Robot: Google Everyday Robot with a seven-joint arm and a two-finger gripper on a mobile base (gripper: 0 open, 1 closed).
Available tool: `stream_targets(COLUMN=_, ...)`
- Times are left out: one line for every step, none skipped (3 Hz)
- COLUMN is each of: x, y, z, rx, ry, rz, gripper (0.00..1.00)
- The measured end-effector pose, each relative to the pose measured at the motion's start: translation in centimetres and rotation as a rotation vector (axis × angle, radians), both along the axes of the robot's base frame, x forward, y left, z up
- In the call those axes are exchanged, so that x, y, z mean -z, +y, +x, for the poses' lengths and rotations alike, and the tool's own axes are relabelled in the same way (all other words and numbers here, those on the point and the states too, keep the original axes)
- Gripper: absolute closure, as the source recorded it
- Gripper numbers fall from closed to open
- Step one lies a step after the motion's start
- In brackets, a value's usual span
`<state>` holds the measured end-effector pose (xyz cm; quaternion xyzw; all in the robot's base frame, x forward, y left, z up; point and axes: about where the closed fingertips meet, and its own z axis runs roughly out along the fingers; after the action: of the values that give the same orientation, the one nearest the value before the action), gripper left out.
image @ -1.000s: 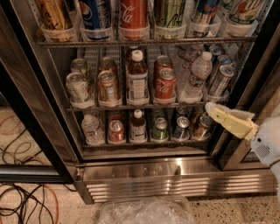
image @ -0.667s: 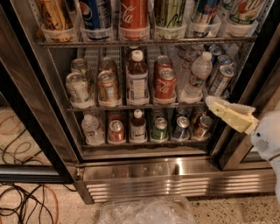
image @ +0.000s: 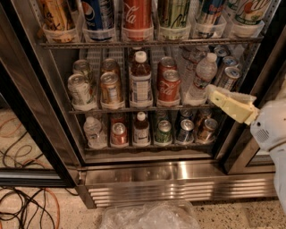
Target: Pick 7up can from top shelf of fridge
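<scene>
Camera view: the fridge (image: 178,175) stands open, its wire shelves full of drinks. The 7up can (image: 248,10) stands upright in the clear cup holder at the far right end of the top shelf (image: 103,44). In the same row are a darker green can (image: 174,12), a red Coca-Cola can (image: 137,13) and a blue Pepsi can (image: 99,13). The cream-coloured hand (image: 212,93) reaches in from the right at the height of the middle shelf, well below the 7up can, its tip just beside a water bottle (image: 202,77). Whether the hand is apart or together cannot be told. Cables (image: 22,210) lie on the floor at the left, and a clear plastic bag (image: 149,217) lies before the base grille.
</scene>
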<state>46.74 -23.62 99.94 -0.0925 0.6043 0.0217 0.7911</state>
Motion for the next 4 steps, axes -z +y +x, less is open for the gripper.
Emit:
stream_targets(x=-0.3, y=1.4, z=0.9, rx=-0.043, ry=0.068, rz=0.071, gripper=0.00)
stream_targets(x=-0.3, y=1.4, z=0.9, rx=-0.043, ry=0.067, rz=0.071, gripper=0.00)
stream_targets(x=-0.2, y=1.4, z=1.5, rx=-0.045, ry=0.057, rz=0.047, gripper=0.00)
stream_targets(x=-0.7, y=1.1, z=2.4, rx=-0.039, ry=0.046, rz=0.028, gripper=0.00)
